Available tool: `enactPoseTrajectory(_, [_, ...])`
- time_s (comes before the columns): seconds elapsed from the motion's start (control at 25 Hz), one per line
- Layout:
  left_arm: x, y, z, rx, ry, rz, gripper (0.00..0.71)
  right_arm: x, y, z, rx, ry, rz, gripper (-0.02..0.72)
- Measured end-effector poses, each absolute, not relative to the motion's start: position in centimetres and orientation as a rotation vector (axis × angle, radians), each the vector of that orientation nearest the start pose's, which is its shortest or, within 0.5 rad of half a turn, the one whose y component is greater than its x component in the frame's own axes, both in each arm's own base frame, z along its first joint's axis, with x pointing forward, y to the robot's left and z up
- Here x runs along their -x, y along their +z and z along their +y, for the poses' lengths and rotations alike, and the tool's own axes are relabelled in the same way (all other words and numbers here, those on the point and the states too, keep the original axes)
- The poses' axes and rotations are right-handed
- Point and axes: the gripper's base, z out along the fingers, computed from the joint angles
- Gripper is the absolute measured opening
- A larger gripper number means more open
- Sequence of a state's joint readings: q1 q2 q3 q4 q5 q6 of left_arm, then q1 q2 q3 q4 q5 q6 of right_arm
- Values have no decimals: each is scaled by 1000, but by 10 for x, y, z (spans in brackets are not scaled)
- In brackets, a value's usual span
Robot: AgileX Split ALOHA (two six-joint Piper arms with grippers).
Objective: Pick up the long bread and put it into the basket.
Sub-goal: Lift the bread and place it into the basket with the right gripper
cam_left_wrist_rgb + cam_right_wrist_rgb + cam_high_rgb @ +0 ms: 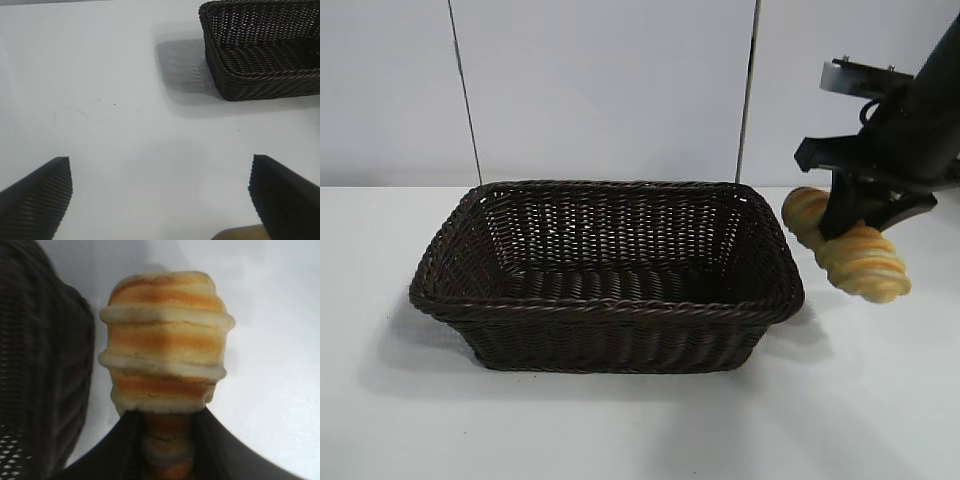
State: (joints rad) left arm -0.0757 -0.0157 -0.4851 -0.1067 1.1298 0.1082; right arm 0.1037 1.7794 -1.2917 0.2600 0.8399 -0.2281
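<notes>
The right hand (pixel 848 222) is clamped on the long bread (pixel 850 250) mid-length, aloft just beside the basket (pixel 610 300), which lies leftward. The left hand (pixel 160 195) idles wide open over the bench (pixel 100 100).

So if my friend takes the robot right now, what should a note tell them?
Right gripper: shut on the long bread, held in the air just beside the basket's right end.
Left gripper: open, holding nothing, over bare table off the basket's other side.
Done: bread picked up.
Left: carry it over the rim, lower it into the basket, which looks empty, and let go.
</notes>
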Motion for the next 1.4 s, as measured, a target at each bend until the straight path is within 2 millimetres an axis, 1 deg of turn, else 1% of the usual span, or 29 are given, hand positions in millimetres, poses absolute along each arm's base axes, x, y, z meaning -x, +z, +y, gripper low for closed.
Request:
enactPoseTrajectory(0.12, [10,268,-8,-203,-110,2100,692,-365,242,66,284,294,2764,190])
enactPoseTrajectory(0.2, [10,268,-8,-203,-110,2100,692,-367,252,78,309,306,2747,189])
enactPoseTrajectory(0.32, [10,268,-8,-203,-110,2100,692,-366,269,107,380,333,2700,190])
enactPoseTrajectory(0.48, [10,268,-8,-203,-110,2100,692,-357,285,153,523,367,2633,190])
enactPoseTrajectory(0.56, [10,268,-8,-203,-110,2100,692,-350,288,174,682,321,2569,175])
enactPoseTrajectory(0.6, [10,268,-8,-203,-110,2100,692,-347,289,181,801,281,2519,147])
enactPoseTrajectory(0.64, [10,268,-8,-203,-110,2100,692,-343,289,189,958,226,2450,109])
enactPoseTrajectory(0.68, [10,268,-8,-203,-110,2100,692,-341,289,195,1102,176,2378,88])
enactPoseTrajectory(0.76, [10,268,-8,-203,-110,2100,692,-338,288,205,1385,81,2192,84])
enactPoseTrajectory(0.8, [10,268,-8,-203,-110,2100,692,-338,287,209,1485,48,2111,85])
enactPoseTrajectory(0.84, [10,268,-8,-203,-110,2100,692,-339,285,212,1546,33,2058,85])
enactPoseTrajectory(0.92, [10,268,-8,-203,-110,2100,692,-343,275,216,1626,18,1999,83])
enactPoseTrajectory(1.0, [10,268,-8,-203,-110,2100,692,-347,261,220,1668,21,2002,83])
enactPoseTrajectory(1.24, [10,268,-8,-203,-110,2100,692,-362,205,229,1723,51,2096,83])
enactPoseTrajectory(1.32, [10,268,-8,-203,-110,2100,692,-365,191,230,1715,59,2129,83])
enactPoseTrajectory(1.4, [10,268,-8,-203,-110,2100,692,-367,184,232,1697,71,2155,83])
